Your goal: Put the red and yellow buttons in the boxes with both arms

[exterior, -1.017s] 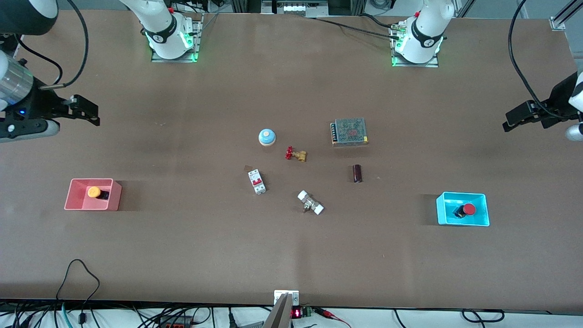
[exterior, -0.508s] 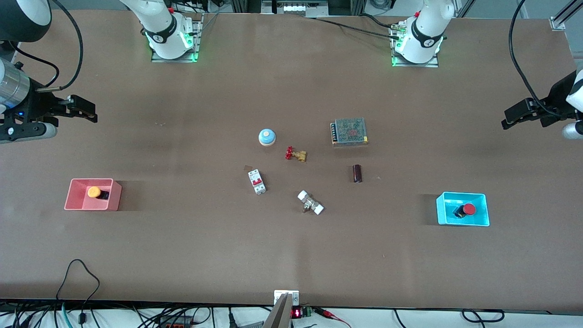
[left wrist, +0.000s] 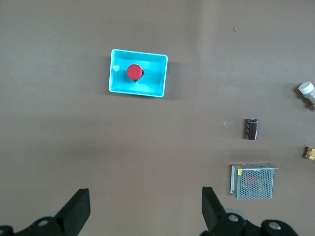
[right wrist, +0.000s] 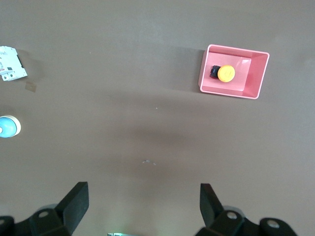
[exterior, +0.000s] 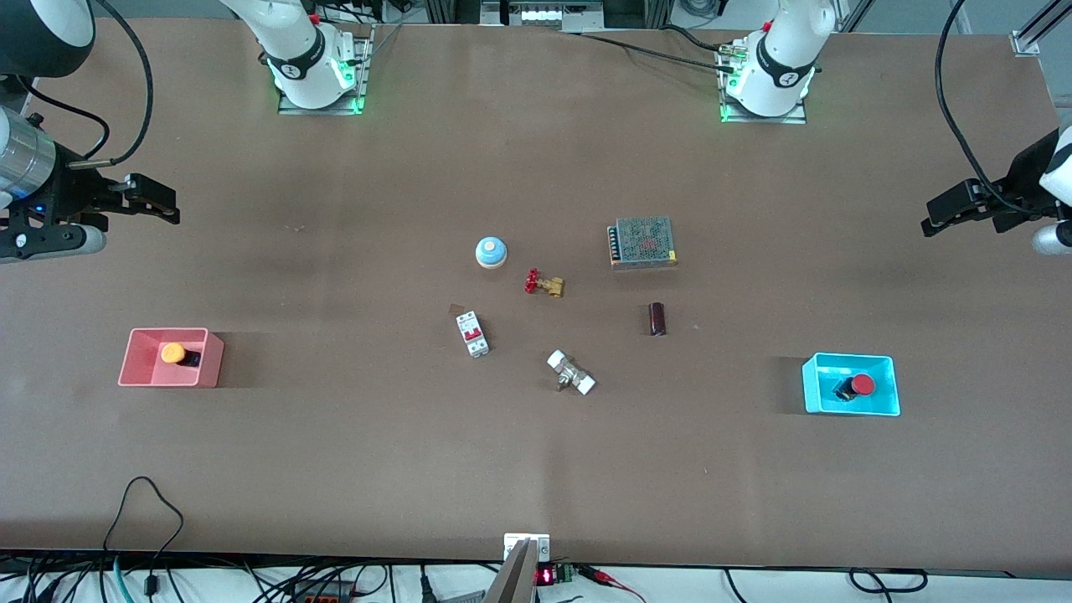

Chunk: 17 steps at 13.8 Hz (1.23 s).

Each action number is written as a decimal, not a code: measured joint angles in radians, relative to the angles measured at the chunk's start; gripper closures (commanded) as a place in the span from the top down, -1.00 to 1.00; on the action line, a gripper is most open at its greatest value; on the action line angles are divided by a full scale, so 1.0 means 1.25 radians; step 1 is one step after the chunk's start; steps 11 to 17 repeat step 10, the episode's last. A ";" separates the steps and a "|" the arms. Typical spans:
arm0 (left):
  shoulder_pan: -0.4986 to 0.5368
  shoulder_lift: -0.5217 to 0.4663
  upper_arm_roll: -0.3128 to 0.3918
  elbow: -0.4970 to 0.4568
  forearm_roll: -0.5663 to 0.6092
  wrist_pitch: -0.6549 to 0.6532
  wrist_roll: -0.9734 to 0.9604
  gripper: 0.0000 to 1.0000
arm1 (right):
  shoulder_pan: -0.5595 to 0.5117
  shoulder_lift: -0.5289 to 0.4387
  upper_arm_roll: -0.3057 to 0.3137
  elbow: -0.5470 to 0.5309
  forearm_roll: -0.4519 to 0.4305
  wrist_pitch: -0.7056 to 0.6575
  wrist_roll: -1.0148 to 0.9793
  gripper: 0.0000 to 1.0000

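Note:
The yellow button (exterior: 173, 353) lies in the salmon pink box (exterior: 134, 360) at the right arm's end of the table; both show in the right wrist view, button (right wrist: 226, 73) and box (right wrist: 258, 73). The red button (exterior: 863, 384) lies in the cyan box (exterior: 816, 389) at the left arm's end; the left wrist view shows that button (left wrist: 134, 72) and box (left wrist: 160, 78). My right gripper (exterior: 163, 206) is open and empty, high over the table edge at its end. My left gripper (exterior: 938, 219) is open and empty, high over the table edge at its end.
In the middle of the table lie a blue-domed button (exterior: 491, 251), a brass valve with a red handle (exterior: 543, 283), a grey mesh-topped unit (exterior: 642, 241), a dark cylinder (exterior: 657, 318), a white breaker (exterior: 472, 333) and a white-capped fitting (exterior: 570, 373).
The right gripper has drawn back a little toward its end of the table, mostly in the first half second. The buttons and boxes have not moved.

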 measured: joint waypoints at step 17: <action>0.000 -0.055 -0.001 -0.086 0.000 0.022 0.000 1.00 | -0.001 0.000 0.000 0.000 0.000 -0.003 0.002 1.00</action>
